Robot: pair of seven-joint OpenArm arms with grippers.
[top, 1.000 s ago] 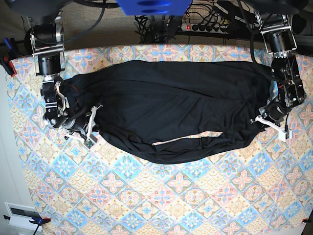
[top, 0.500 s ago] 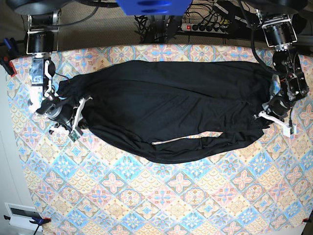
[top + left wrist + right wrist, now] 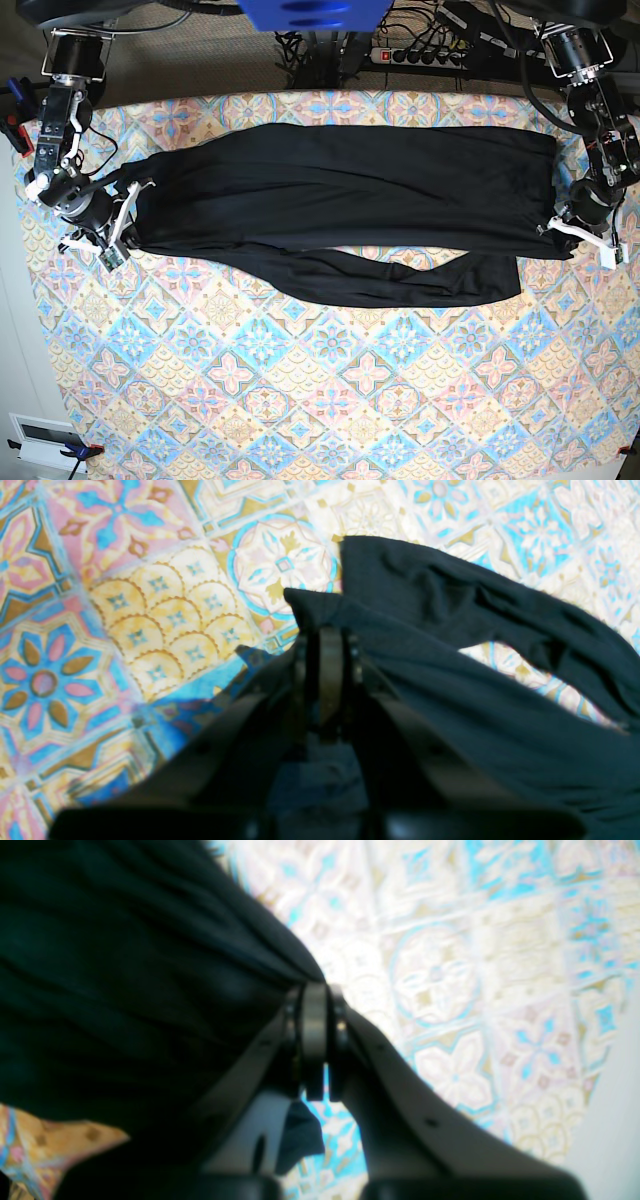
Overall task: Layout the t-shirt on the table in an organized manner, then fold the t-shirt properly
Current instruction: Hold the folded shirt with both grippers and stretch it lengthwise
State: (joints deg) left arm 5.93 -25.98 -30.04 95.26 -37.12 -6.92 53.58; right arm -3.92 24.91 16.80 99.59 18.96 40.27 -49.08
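Two clenched grippers, left (image 3: 560,226) and right (image 3: 128,205), are each clamped on opposite ends of the plain black soft-fabric t-shirt (image 3: 340,205), stretched across the tile-patterned cloth-covered table (image 3: 330,400); spreading is judged underway, and flat lowering is required next.

The right tool (image 3: 316,990), a dark pair of fingers seen from behind, is clamped tight on the edge of the soft plain black t-shirt (image 3: 130,975), whose gathered folds fan out from the grip across the upper left of the view. Beneath and to the right lies the counter (image 3: 450,965), covered in cloth patterned with blue, cream and yellow tile medallions.
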